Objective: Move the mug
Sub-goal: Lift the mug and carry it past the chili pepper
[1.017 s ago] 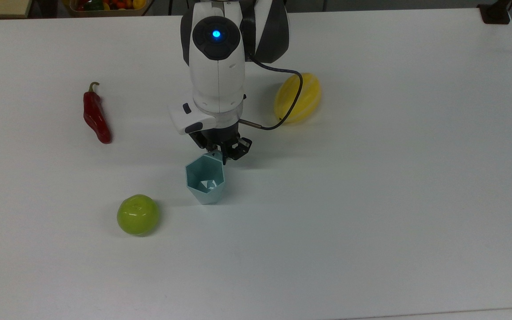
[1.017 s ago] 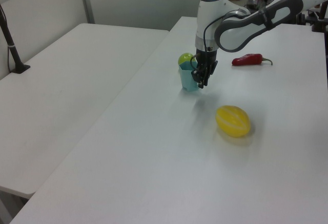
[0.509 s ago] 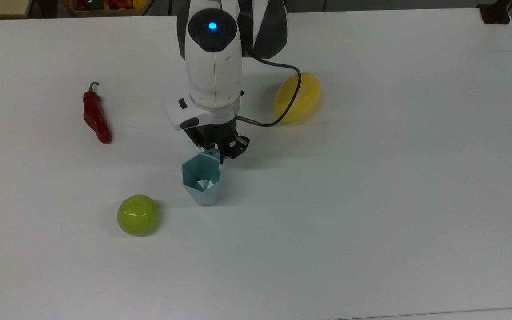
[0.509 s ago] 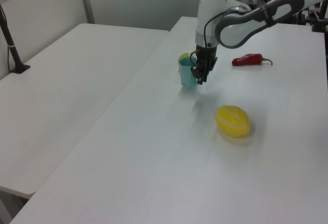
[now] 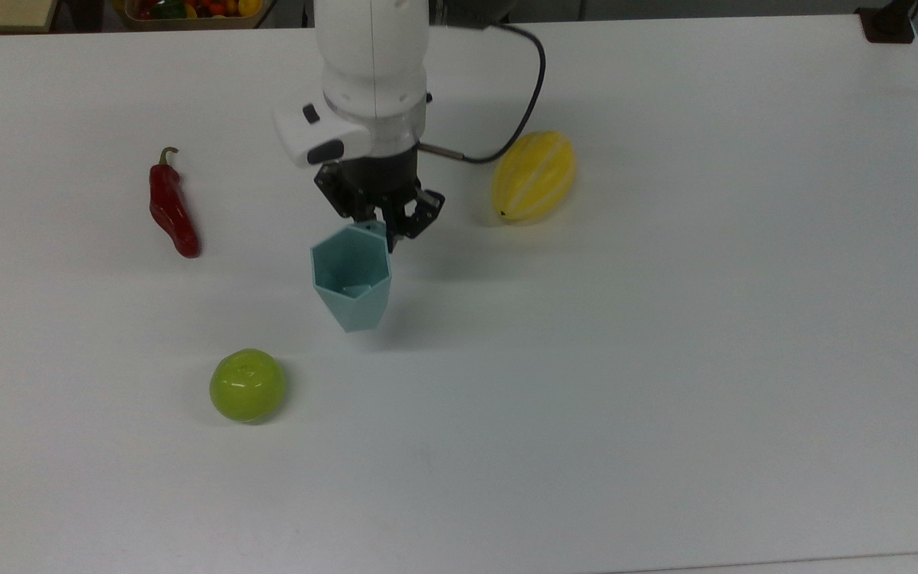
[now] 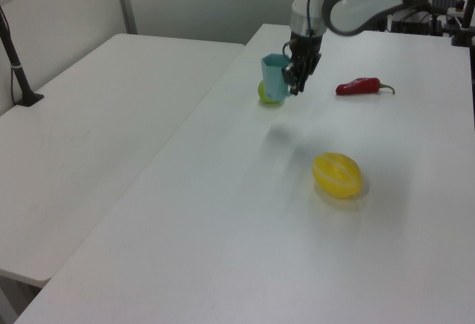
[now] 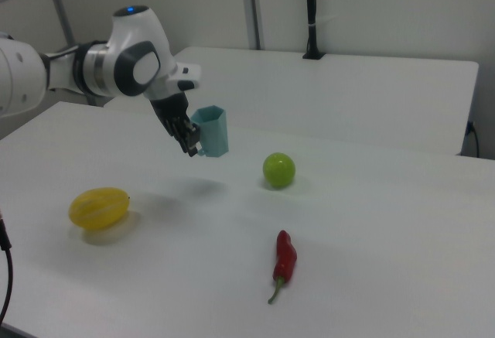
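The pale teal mug (image 5: 351, 277) with a hexagonal rim hangs upright in the air above the white table (image 5: 666, 319), its shadow lying below it. My gripper (image 5: 383, 229) is shut on the mug's handle side at the rim. In the left view the mug (image 6: 274, 78) is held by the gripper (image 6: 294, 81) in front of the green apple. The right view has the mug (image 7: 212, 131) well off the table, with the gripper (image 7: 193, 144) clamped on its left side.
A green apple (image 5: 247, 385) lies below-left of the mug in the top view. A red chili pepper (image 5: 171, 208) lies to the top view's left, a yellow melon (image 5: 533, 175) to its right. A bin of produce (image 5: 188, 9) sits beyond the far edge.
The arm has lifted the mug off the table; it has risen steadily over the last second, and the mug's shadow has separated from it.
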Available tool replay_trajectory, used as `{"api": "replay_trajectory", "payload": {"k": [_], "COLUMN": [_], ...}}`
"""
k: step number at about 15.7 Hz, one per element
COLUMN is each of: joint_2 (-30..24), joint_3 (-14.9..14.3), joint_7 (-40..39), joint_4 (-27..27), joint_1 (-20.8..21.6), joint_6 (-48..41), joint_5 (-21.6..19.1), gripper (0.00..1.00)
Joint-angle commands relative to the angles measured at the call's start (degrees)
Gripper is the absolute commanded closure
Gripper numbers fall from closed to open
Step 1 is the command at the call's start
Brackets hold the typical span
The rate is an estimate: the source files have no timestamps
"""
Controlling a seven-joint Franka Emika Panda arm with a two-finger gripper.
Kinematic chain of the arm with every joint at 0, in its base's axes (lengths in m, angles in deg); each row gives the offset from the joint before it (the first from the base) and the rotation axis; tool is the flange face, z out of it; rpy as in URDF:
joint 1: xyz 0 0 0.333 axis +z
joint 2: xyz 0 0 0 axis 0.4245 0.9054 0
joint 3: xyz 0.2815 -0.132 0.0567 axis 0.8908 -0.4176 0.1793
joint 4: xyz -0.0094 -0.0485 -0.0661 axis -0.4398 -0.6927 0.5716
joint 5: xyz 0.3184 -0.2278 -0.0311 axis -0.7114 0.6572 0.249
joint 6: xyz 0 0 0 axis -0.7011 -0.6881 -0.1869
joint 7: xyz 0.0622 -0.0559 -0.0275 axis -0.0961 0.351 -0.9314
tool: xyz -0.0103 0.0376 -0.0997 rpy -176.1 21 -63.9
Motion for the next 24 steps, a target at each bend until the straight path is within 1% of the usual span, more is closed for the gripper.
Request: {"api": "replay_trajectory", "payload": {"k": [1,4,7,10,12,13,16,18,20,24], "joint_2": [-6.4,-10.7,-15.8,-21.2,-24.7,-26.3,-29.7,-30.4,-30.3,-30.1], "joint_3": [-0.1,-0.2,-0.2,-0.2,-0.3,-0.7,-1.1,-1.8,-2.1,-2.3], "joint_7": [-6.3,-15.3,-23.0,-29.3,-33.7,-35.5,-39.7,-42.3,-42.5,-42.6], "joint_4": [-1.9,-3.1,-7.1,-13.8,-18.7,-20.8,-26.9,-29.5,-32.0,-38.6], "joint_1": [-0.7,-1.8,-2.9,-3.0,-3.8,-3.9,-4.8,-5.1,-5.2,-6.2], "joint_6": [-5.4,-11.6,-15.2,-16.0,-16.3,-16.3,-15.7,-15.6,-14.6,-7.1], "joint_5": [-2.4,-4.9,-5.3,-5.3,-5.3,-5.3,-5.2,-5.2,-5.0,-4.4], "gripper": [1.00,1.00,1.00,1.00,1.00,1.00,0.99,0.98,0.98,0.97]}}
